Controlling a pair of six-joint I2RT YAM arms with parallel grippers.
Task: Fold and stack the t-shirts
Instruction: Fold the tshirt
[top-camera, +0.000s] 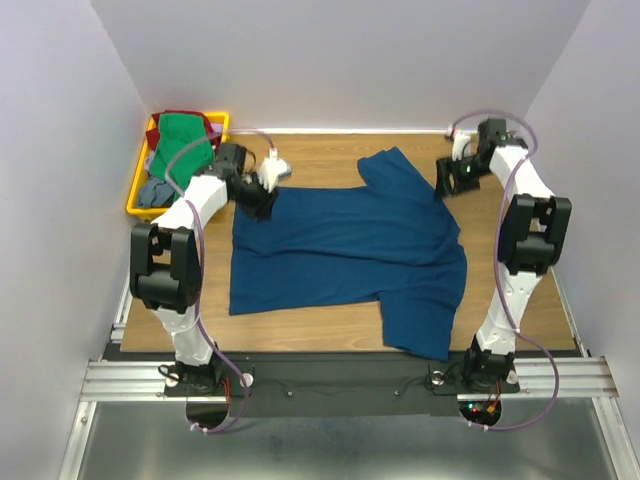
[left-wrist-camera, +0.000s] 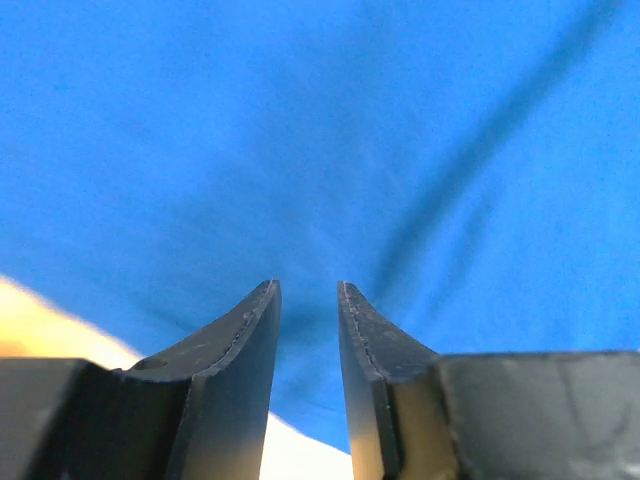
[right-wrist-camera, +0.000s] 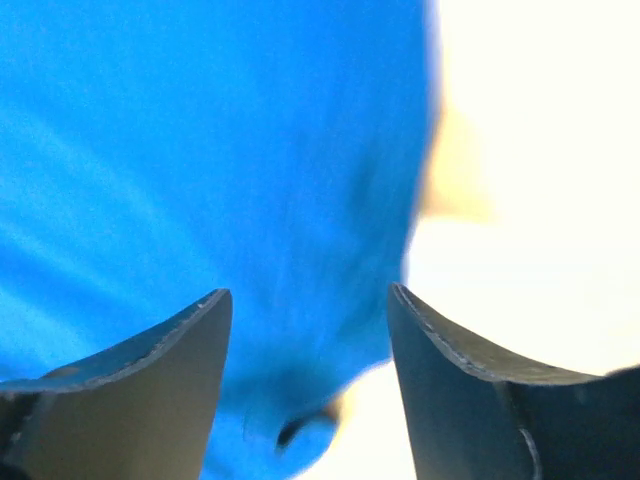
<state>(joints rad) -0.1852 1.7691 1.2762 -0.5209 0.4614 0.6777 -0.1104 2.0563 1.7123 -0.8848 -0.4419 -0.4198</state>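
A large dark blue t-shirt (top-camera: 350, 240) lies spread flat on the wooden table, with one sleeve towards the back and one towards the front; no print shows. My left gripper (top-camera: 262, 200) is low over its back left corner. In the left wrist view the gripper (left-wrist-camera: 308, 285) has its jaws a narrow gap apart, with blue cloth (left-wrist-camera: 300, 120) under them. My right gripper (top-camera: 447, 180) is at the shirt's back right edge. In the right wrist view it (right-wrist-camera: 310, 292) is open wider, straddling the cloth edge (right-wrist-camera: 200, 150). Green (top-camera: 180, 140), dark red (top-camera: 185, 116) and grey-blue (top-camera: 155, 192) shirts lie piled in the tray.
The yellow plastic tray (top-camera: 137, 208) stands at the back left corner beside the left arm. White walls close in the table on the left, back and right. Bare wood shows behind the shirt and along the front left.
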